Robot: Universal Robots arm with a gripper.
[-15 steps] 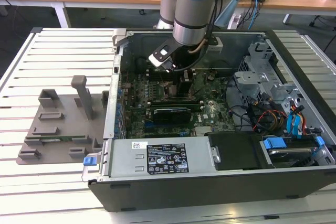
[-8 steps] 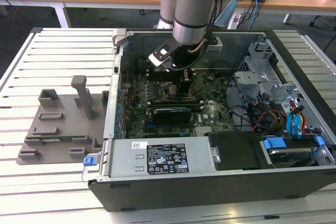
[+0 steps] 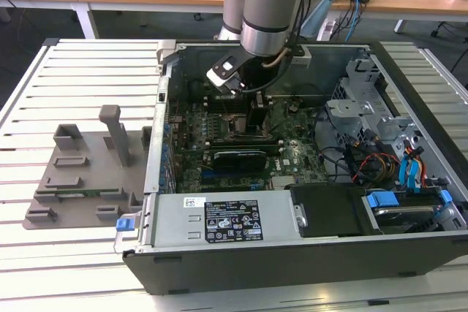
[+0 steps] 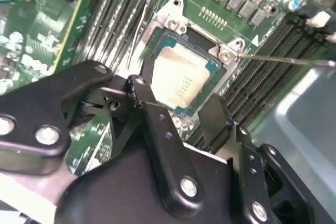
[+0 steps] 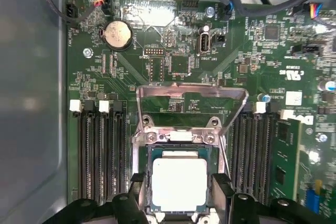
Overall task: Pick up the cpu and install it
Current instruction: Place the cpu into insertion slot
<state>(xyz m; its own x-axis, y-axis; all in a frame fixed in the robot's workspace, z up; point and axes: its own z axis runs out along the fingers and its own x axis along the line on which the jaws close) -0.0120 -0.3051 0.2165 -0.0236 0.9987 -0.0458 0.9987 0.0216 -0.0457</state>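
1. We see the small flat square cpu with a silver-grey metal top [image 5: 179,184] lying in the socket of the green motherboard [image 5: 157,51].
2. The black gripper [image 4: 174,93] is spread, with one finger [image 5: 137,184] on each side of the cpu.
3. The socket's metal retaining frame [image 5: 191,95] is flipped open.
4. The grey plastic fixture [image 3: 80,173] rests on the slatted tabletop [image 3: 73,71], on the exterior view's left.

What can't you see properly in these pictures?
- First wrist view: the gripper covers part of the socket around the cpu.
- Second wrist view: the gripper hides part of the cpu's edge.
- Exterior view: the gripper blocks the cpu.
- Both wrist views: I can't tell whether the gripper is squeezing the cpu.
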